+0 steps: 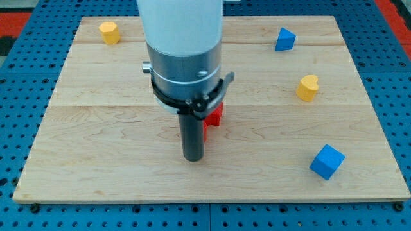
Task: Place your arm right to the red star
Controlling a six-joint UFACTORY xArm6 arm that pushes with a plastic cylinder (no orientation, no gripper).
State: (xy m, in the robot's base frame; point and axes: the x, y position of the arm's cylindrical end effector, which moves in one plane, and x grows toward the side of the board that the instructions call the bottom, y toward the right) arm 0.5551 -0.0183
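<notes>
The arm comes down from the view's top, a white body over a grey collar, and it blocks a good part of the middle of the tabletop (96, 128). Below the collar the dark rod runs down to my tip (194, 158), which sits a little below the centre of the view. The tool is a plain rod with nothing to open or close, and it grips nothing.

The red star (214, 117) is mostly hidden — only a red patch shows at the view's right of the rod, just under the collar's bracket, with a thin red sliver along the rod's edge. Its star shape cannot be made out from what shows. The rod appears to touch or overlap it in the view, but real contact cannot be told. My tip lies just below and slightly to the view's left of the visible red.

Four other blocks sit well apart from the tip. A yellow block (110, 31) is near the top left, its shape unclear. A blue block (285, 40), wedge-like, is at the top right. A yellow heart (307, 88) sits at the right, with its outline somewhat soft. A blue cube (327, 162) lies at the lower right.

Around the tabletop runs a blue pegboard (19, 77) — cut off by the frame on all sides.
</notes>
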